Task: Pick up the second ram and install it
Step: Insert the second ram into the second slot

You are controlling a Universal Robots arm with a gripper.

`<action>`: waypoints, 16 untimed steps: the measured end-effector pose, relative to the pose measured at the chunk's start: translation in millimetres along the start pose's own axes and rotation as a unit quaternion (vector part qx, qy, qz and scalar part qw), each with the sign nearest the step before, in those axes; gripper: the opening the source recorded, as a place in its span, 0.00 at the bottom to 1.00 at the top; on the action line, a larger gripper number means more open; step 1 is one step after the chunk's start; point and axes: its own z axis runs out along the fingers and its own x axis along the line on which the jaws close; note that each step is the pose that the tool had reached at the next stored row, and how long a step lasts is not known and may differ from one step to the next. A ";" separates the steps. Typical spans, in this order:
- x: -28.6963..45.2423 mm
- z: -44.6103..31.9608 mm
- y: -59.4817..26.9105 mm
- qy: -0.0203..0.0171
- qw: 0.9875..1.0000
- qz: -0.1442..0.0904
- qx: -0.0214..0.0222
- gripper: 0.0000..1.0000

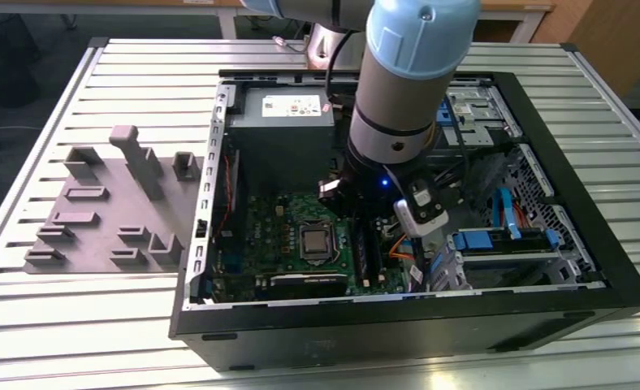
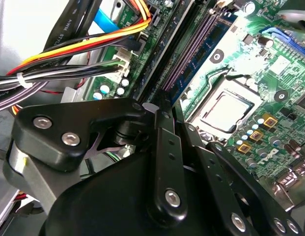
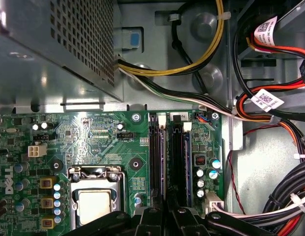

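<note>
Pressing a memory stick home goes well, I judge, only if the push runs straight down the slot line and bears evenly, so that neither end rides up and the end clips can close by themselves. A tilt would load the motherboard (image 3: pixel 93 132) rather than the slot.

My fingers (image 2: pixel 162 113) are drawn together, tips low over the slots beside the processor socket (image 2: pixel 226 110). The second ram (image 2: pixel 204 59) is the blue-green strip standing on edge along its slot, starting just ahead of my fingertips and lying parallel to an empty slot (image 2: pixel 184 59) with bare pins. In the first wrist view the same strip (image 3: pixel 188 162) sits on the far side of the slots from the socket. Whether my tips touch it or pinch it, I cannot tell; my own linkage hides the contact.

My arm (image 1: pixel 407 73) comes down steeply into the open computer case (image 1: pixel 580 203), which lies on the slatted surface (image 1: pixel 103 89), with the wrist over the board's middle, towards the exterior view's right.
</note>
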 end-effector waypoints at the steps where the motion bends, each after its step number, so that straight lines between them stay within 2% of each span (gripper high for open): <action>1: -0.2 -0.1 0.0 0.000 1.000 0.000 0.000 0.14; 5: -0.6 -1.1 0.1 0.001 1.000 0.000 0.002 0.14; 11: -2.5 -2.2 0.2 0.004 1.000 0.000 0.003 0.14; 16: -3.2 -1.7 0.2 0.005 1.000 -0.001 0.002 0.14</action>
